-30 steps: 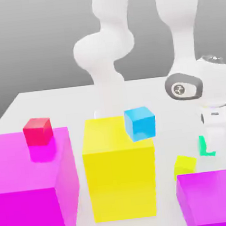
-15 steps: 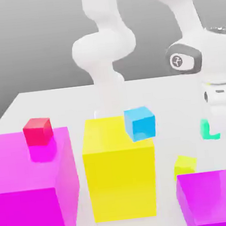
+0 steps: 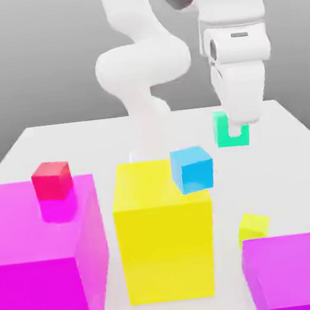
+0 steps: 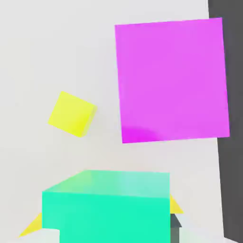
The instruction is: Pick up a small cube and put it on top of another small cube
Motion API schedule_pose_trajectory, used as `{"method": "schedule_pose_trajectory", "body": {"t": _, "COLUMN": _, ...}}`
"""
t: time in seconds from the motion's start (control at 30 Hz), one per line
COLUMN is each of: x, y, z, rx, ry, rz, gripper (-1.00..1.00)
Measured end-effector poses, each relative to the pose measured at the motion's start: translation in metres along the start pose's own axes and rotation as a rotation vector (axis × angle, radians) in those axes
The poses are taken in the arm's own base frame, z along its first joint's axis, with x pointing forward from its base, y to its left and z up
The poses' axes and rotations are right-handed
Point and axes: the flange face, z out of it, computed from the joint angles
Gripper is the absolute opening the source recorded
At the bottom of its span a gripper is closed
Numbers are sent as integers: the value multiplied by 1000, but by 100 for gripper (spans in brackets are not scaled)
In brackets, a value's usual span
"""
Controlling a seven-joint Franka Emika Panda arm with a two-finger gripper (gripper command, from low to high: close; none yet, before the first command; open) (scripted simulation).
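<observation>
Your hand is clenched on the small plain teal-green cube and has lifted it from beside the small yellow-green cube to hang well above the white bench. So the pick looks done; placing remains. Relative to the yellow-green cube, a magenta block sits just beside. You have no containers here.

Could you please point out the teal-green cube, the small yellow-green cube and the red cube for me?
teal-green cube (image 3: 223, 131): exterior view, its visible face beside the finger.
small yellow-green cube (image 3: 253, 226): exterior view, its top face.
red cube (image 3: 51, 180): exterior view, middle of its front face.
</observation>
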Motion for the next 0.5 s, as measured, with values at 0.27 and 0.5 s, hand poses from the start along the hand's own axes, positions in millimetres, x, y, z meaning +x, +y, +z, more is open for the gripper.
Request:
{"method": "schedule_pose_trajectory", "body": {"t": 0.27, "x": -10, "y": 11, "z": 47, "rx": 0, "ry": -1, "rz": -2, "gripper": 100}}
{"method": "schedule_pose_trajectory", "body": {"t": 0.5, "x": -10, "y": 12, "z": 9, "rx": -3, "ry": 0, "rz": -2, "gripper": 100}}
